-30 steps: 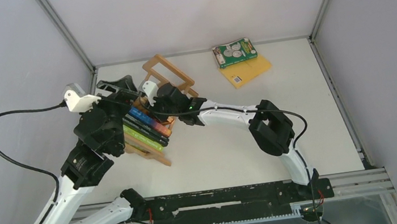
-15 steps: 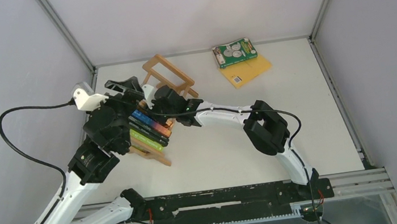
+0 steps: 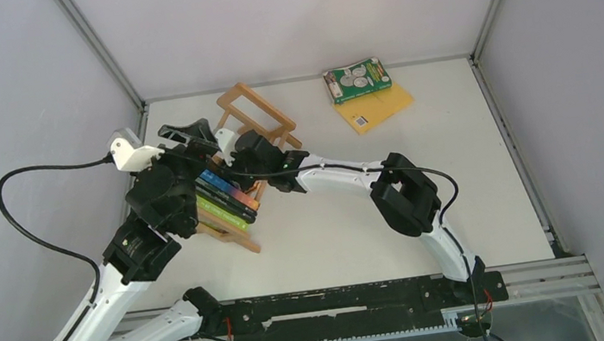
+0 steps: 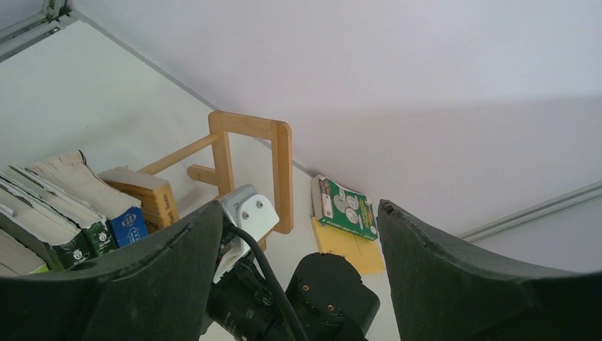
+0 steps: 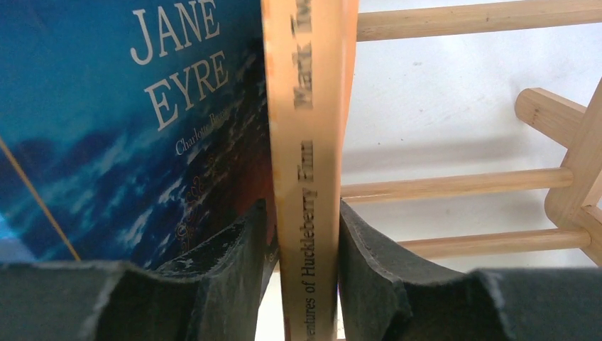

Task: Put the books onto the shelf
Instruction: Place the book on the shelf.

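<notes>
The shelf (image 3: 250, 112) is a light-wood slat rack at the table's left. Several books (image 3: 228, 199) stand in it, spines up. In the right wrist view an orange book (image 5: 305, 142) stands next to a blue Jane Eyre book (image 5: 128, 128). My right gripper (image 5: 302, 213) straddles the orange spine, open: one finger (image 5: 369, 249) lies against it, the other (image 5: 234, 249) stands a sliver off. My left gripper (image 4: 298, 206) hangs wide open and empty over the row of books (image 4: 71, 206). A green book with white circles (image 3: 357, 79) lies on a yellow one (image 3: 378, 107) at the back.
The shelf's far frame end (image 4: 280, 170) and its bare slats (image 5: 454, 185) stand beyond the last book. My right wrist (image 4: 334, 291) fills the space below the left fingers. Grey walls close in at the left, back and right.
My left arm has moved only slightly, and its gripper still hangs over the row of books. The right arm has edged slightly left at the books.
</notes>
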